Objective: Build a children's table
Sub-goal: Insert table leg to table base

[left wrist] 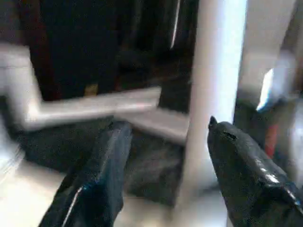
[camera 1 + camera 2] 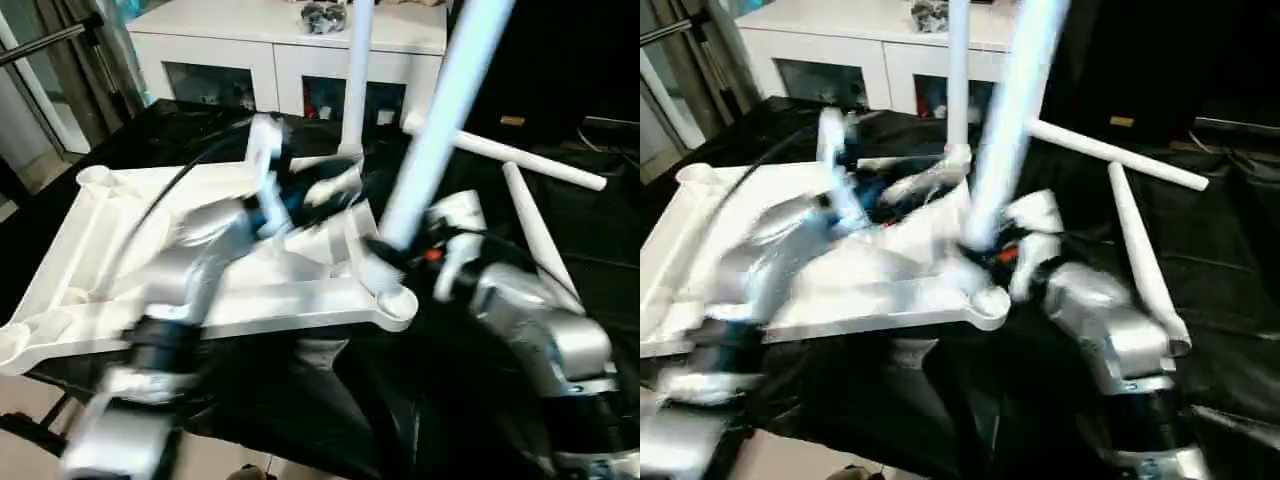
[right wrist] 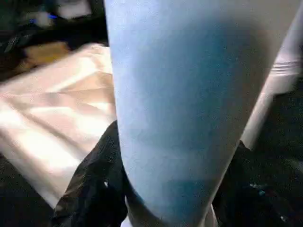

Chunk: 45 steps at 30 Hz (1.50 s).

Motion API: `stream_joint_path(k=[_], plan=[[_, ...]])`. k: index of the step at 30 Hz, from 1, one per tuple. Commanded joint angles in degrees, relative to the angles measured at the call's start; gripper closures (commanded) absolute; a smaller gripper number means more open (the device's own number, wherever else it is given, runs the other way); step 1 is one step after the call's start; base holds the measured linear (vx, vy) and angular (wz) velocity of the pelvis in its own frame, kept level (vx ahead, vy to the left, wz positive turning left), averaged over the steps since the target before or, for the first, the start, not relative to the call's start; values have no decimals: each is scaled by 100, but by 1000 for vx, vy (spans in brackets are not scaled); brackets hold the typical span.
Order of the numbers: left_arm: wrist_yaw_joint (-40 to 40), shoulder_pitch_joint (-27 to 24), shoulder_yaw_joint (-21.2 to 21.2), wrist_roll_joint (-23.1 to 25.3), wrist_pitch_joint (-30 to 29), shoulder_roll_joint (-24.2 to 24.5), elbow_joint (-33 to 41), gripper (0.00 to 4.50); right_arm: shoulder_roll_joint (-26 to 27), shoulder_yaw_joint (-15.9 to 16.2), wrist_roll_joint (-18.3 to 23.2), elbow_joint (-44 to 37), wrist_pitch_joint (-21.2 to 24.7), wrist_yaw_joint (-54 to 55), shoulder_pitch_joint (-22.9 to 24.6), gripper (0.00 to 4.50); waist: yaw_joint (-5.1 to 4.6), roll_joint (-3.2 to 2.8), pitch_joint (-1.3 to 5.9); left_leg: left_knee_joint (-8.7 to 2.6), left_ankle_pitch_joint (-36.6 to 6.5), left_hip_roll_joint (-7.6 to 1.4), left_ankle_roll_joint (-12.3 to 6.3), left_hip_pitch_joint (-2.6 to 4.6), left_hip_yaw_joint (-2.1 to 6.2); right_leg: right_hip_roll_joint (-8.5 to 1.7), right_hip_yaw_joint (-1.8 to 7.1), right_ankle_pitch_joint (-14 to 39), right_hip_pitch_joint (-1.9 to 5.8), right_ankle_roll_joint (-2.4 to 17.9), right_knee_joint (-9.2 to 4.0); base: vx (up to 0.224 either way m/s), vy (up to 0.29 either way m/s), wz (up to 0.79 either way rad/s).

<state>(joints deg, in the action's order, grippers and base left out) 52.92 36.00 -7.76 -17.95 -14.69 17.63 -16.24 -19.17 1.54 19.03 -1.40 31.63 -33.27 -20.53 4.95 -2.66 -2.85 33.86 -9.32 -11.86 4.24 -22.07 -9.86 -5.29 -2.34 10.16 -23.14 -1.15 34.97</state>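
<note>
The white tabletop [image 2: 120, 250] lies underside up on a black cloth. One white leg [image 2: 356, 80] stands upright in its far corner socket. My right gripper [image 3: 170, 189] is shut on a second leg [image 2: 445, 110]. That leg leans over the near right corner socket [image 2: 396, 300]. My left gripper [image 1: 164, 125] hovers over the tabletop's middle, near the upright leg's foot, and is open with nothing in it. A leg [image 1: 215, 94] rises just beyond its fingers [image 1: 99, 175]. Two loose legs [image 2: 520, 160] [image 2: 538, 240] lie on the cloth at the right.
A white cabinet [image 2: 290, 45] with glass doors stands behind the work. The black cloth [image 2: 600, 250] covers the bench and drops off at the near edge, with light floor [image 2: 30, 400] below at the left. A metal bar [image 2: 45, 42] crosses the far left.
</note>
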Motion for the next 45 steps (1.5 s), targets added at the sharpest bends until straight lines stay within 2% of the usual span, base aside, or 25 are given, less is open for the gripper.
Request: stream_joint_path(k=[1, 3, 4, 8, 9, 10, 12, 13, 15, 19, 20, 21, 22, 24, 26, 29, 32, 34, 37, 38, 40, 44, 45], plan=[[153, -59, -375, 486, 190, 80, -176, 153, -19, 24, -168, -12, -126, 66, -21, 261, -14, 12, 406, -405, -1320, -11, 210, 113, -10, -134, 132, 1402, 243, 715, -431, 0, 0, 0], [287, -119, -610, 693, 325, 195, -287, 153, -56, 23, -159, -33, -134, 30, 14, 261, -16, 12, 408, -409, -1356, -21, 220, 112, -11, -143, 133, 1261, 246, 831, -420, 0, 0, 0], [450, -180, -891, 878, 403, 277, -413, 153, -83, 15, -129, -68, -107, 1, 61, 261, -2, 0, 418, -404, -1365, -30, 205, 123, -13, -147, 137, 1163, 238, 905, -414, 0, 0, 0], [614, -231, -1124, 1000, 415, 263, -561, 153, -90, 17, -118, -91, -100, 11, 114, 261, -4, 0, 424, -391, -1292, -22, 177, 100, -19, -154, 137, 795, 271, 1100, -366, 0, 0, 0], [622, -229, -1159, 1026, 417, 249, -609, 153, -86, 16, -126, -85, -113, 21, 116, 261, -4, 3, 426, -389, -1281, -22, 171, 100, -21, -157, 137, 764, 273, 1123, -363, 0, 0, 0], [702, -209, -1352, 1200, 509, 214, -869, 183, -53, 7, -159, -64, -180, 76, 121, 261, -13, -17, 417, -385, -1294, -11, 149, 98, -26, -149, 137, 776, 267, 1137, -384, 0, 0, 0], [732, -173, -1485, 1374, 603, 196, -1102, 190, -20, 0, -175, -60, -209, 113, 118, 261, -16, 2, 414, -388, -1386, -7, 142, 102, -28, -157, 141, 942, 274, 1097, -393, 0, 0, 0], [742, -147, -1520, 1438, 611, 171, -1232, 190, -6, 0, -174, -79, -196, 118, 124, 261, -26, -40, 405, -398, -1464, -8, 162, 104, -24, -163, 140, 1080, 266, 1069, -416, 0, 0, 0], [799, -90, -1607, 1524, 604, 166, -1441, 211, 10, 0, -155, -116, -155, 119, 148, 261, -34, -29, 407, -401, -1522, -13, 179, 113, -18, -165, 142, 1164, 263, 1068, -424, 0, 0, 0], [954, -95, -1633, 1479, 490, 188, -1446, 234, 15, 5, -147, -130, -127, 127, 177, 261, -26, -34, 410, -401, -1500, -28, 169, 112, -14, -168, 141, 1088, 261, 1156, -406, 0, 0, 0], [991, -103, -1619, 1457, 449, 192, -1429, 234, 20, 14, -153, -137, -126, 133, 189, 261, -31, -66, 407, -403, -1512, -28, 166, 117, -17, -164, 140, 1044, 254, 1176, -410, 0, 0, 0], [990, -102, -1621, 1479, 445, 204, -1436, 234, 27, 21, -151, -145, -121, 135, 198, 261, -32, -54, 409, -399, -1508, -23, 162, 112, -16, -165, 140, 1021, 263, 1186, -404, 0, 0, 0], [964, -84, -1630, 1548, 462, 213, -1493, 257, 38, 29, -143, -153, -110, 132, 205, 261, -26, -59, 415, -398, -1499, -25, 151, 114, -15, -165, 138, 994, 264, 1201, -399, 0, 0, 0], [900, -56, -1631, 1628, 456, 219, -1585, 273, 46, 36, -135, -156, -101, 126, 203, 261, -25, -46, 414, -397, -1485, -23, 135, 106, -16, -168, 138, 990, 271, 1205, -401, 0, 0, 0], [842, -28, -1595, 1650, 412, 200, -1666, 277, 50, 45, -128, -155, -94, 110, 198, 261, -26, -54, 409, -402, -1493, -20, 134, 109, -13, -169, 136, 1087, 271, 1166, -408, 0, 0, 0], [870, -5, -1558, 1620, 388, 184, -1690, 314, 41, 60, -102, -143, -64, 60, 186, 261, -31, -54, 402, -410, -1572, -23, 152, 110, -11, -175, 139, 1229, 265, 1152, -423, 0, 0, 0], [923, -12, -1489, 1536, 358, 153, -1675, 323, 45, 73, -40, -142, 5, -4, 171, 261, -26, -49, 397, -412, -1641, -27, 148, 120, -13, -178, 140, 1325, 252, 1149, -435, 0, 0, 0], [1065, -27, -1394, 1389, 301, 95, -1672, 349, -5, 153, 3, -130, 119, -168, 134, 261, -27, -49, 397, -416, -1639, -23, 145, 114, -13, -176, 138, 1356, 258, 1147, -436, 0, 0, 0], [1159, -95, -1468, 1446, 313, 108, -1632, 368, -67, 224, -26, -105, 201, -240, 80, 261, -25, -45, 397, -419, -1642, -31, 136, 111, -9, -178, 139, 1348, 252, 1145, -437, 0, 0, 0], [1158, -110, -1470, 1443, 300, 107, -1615, 368, -65, 217, -14, -109, 222, -238, 72, 261, -29, -25, 398, -417, -1597, -28, 131, 103, -12, -176, 141, 1316, 258, 1144, -434, 0, 0, 0], [1182, -144, -1466, 1415, 262, 106, -1564, 394, -70, 203, 6, -126, 248, -246, 55, 261, -26, -23, 398, -417, -1569, -33, 126, 106, -12, -183, 142, 1332, 253, 1140, -433, 0, 0, 0], [1234, -172, -1499, 1450, 258, 148, -1550, 418, -117, 225, 46, -147, 338, -335, 7, 261, -16, -36, 401, -415, -1519, -34, 120, 108, -12, -178, 141, 1271, 251, 1151, -424, 0, 0, 0], [1250, -178, -1526, 1511, 294, 181, -1568, 418, -129, 235, 47, -150, 363, -353, -7, 261, -17, -8, 400, -417, -1499, -33, 111, 102, -11, -177, 141, 1259, 261, 1149, -419, 0, 0, 0]])
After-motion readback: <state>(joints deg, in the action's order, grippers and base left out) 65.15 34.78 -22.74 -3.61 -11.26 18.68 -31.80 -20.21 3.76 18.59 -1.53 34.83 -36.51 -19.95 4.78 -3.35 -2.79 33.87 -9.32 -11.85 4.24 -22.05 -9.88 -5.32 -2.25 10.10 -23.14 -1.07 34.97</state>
